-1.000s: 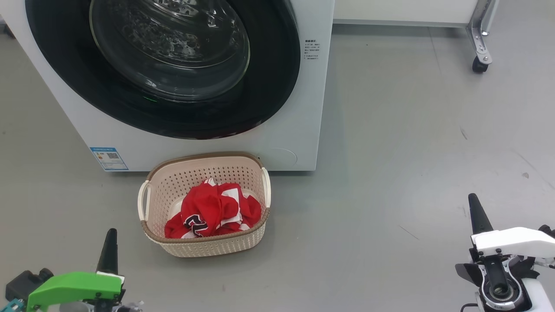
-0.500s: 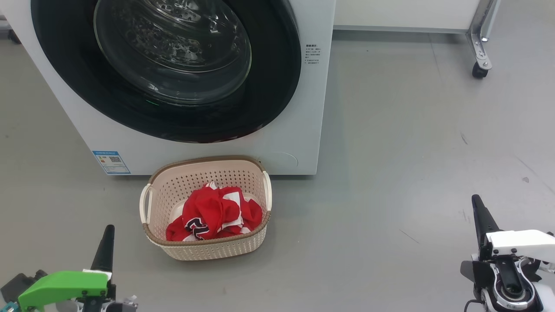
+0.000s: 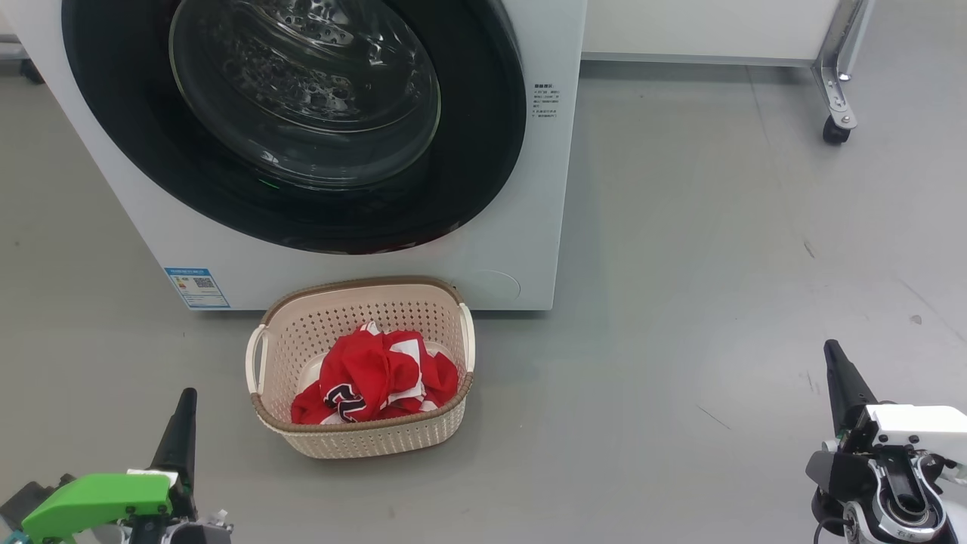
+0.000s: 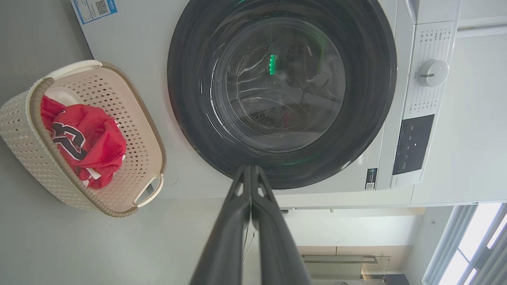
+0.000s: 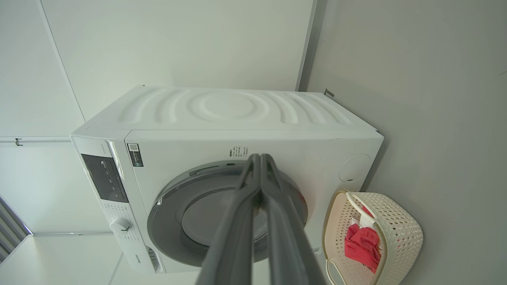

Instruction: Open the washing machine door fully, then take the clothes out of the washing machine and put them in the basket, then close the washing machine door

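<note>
The washing machine [image 3: 521, 189] stands in front of me with its door [image 3: 483, 151] closed flat against the front, black rim around the glass bowl [image 3: 302, 91]. On the floor before it sits the basket [image 3: 363, 438], holding the red clothes [image 3: 370, 374] with white stripes and dark lettering. My left gripper [image 3: 180, 423] is low at the left, shut and holding nothing. Low at the right, my right gripper [image 3: 842, 378] is shut and holds nothing too. In the left wrist view the fingers [image 4: 250, 186] press together before the door [image 4: 380, 87]. The right wrist view shows shut fingers [image 5: 259, 174], the machine [image 5: 237, 114] and the basket [image 5: 400, 233].
Grey floor stretches wide to the right of the machine. A metal leg with a castor wheel [image 3: 835, 128] stands at the far right below a white cabinet [image 3: 702, 23]. The machine's dial [image 4: 432, 73] and control panel [image 4: 412, 144] are beside the door.
The head camera has drawn back and tilted, so machine and basket sit lower in the picture. Both grippers have risen slightly and stay shut.
</note>
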Robot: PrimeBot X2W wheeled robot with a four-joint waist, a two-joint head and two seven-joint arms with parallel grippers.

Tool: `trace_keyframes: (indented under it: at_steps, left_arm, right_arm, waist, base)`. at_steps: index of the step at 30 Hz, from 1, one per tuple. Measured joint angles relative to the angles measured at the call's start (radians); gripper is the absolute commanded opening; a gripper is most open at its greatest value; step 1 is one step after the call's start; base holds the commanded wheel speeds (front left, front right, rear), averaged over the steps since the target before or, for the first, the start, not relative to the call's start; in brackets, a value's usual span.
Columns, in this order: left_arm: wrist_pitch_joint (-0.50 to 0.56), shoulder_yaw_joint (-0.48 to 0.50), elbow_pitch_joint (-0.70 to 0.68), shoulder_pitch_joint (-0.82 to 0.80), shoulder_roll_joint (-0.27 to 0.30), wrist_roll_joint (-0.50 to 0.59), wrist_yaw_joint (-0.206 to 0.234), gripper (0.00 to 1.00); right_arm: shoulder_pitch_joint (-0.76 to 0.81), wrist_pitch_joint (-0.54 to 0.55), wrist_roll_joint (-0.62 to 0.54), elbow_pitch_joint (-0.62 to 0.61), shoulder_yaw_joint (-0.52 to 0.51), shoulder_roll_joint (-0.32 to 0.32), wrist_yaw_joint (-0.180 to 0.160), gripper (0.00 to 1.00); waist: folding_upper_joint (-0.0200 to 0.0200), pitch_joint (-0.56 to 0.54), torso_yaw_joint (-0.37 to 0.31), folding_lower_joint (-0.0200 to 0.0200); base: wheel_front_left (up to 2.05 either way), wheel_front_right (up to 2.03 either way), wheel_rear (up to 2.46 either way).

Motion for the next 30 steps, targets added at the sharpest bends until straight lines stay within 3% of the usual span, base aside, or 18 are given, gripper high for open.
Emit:
trace_keyframes:
  at_steps: [30]
  left_arm:
    - [0.000, 0.001, 0.000, -0.003, 0.000, 0.000, 0.000, 0.00]
  right_arm:
    - [0.000, 0.002, 0.000, 0.000, -0.001, 0.001, 0.005, 0.00]
  waist:
    - [0.0000, 0.000, 0.000, 0.0000]
  base:
    - [0.00, 0.00, 0.00]
